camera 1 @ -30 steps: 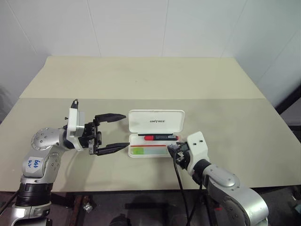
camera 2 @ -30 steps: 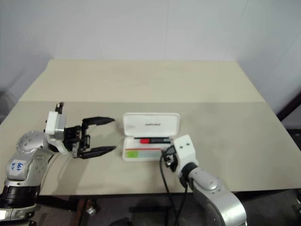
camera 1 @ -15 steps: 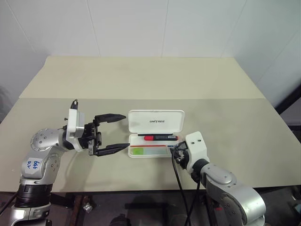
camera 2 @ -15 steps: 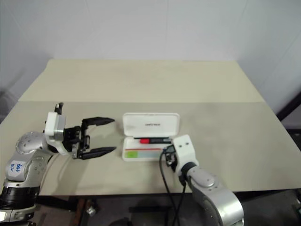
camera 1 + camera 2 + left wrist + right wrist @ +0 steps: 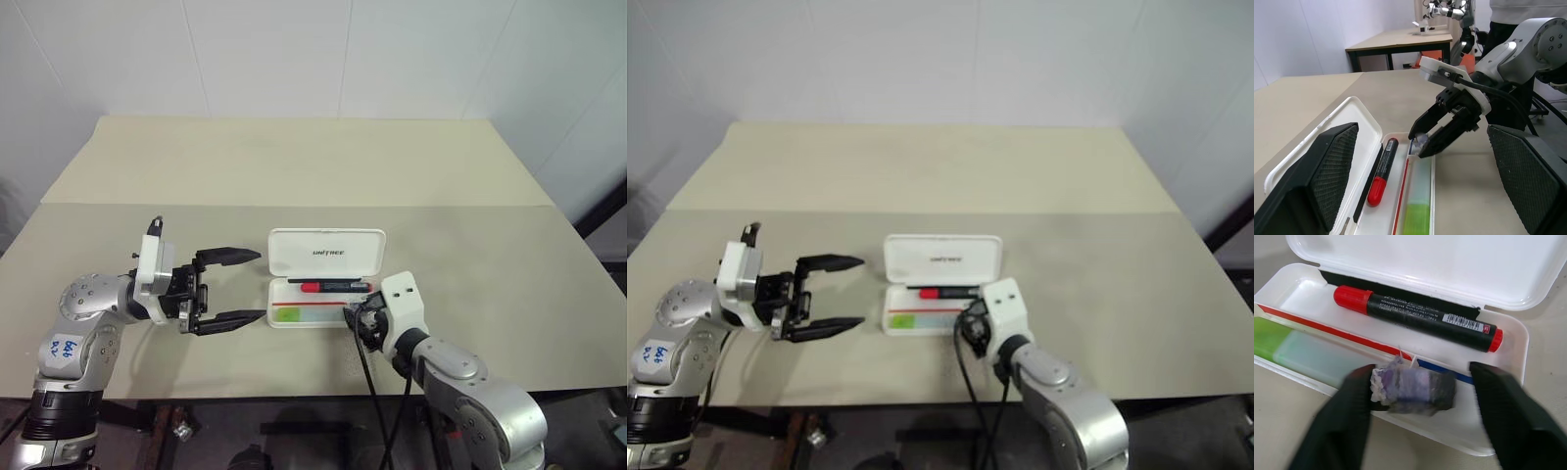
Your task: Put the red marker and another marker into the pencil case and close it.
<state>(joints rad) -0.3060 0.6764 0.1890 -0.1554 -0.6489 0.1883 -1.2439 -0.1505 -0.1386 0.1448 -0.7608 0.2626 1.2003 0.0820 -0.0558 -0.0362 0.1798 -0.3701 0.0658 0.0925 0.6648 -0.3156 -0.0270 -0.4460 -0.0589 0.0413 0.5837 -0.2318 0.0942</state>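
- Beige table [image 5: 294, 166] runs back to a white tiled wall; in my left wrist view a second table and another robot stand in the room beyond.
- Pencil case [image 5: 326, 254] lies open mid-table, lid folded back nearly flat at the back.
- Red marker [image 5: 333, 287] lies in the rear half of the tray; the green highlighter [image 5: 312, 314] lies along the front half.
- My right gripper [image 5: 1422, 382] sits at the tray's right end, fingers now parted after being shut a second ago; a purplish wad shows between them, and I cannot tell whether it is gripped.
- My left gripper [image 5: 235, 288] hangs fully open and empty, just left of the case; it has drawn slightly away from it.
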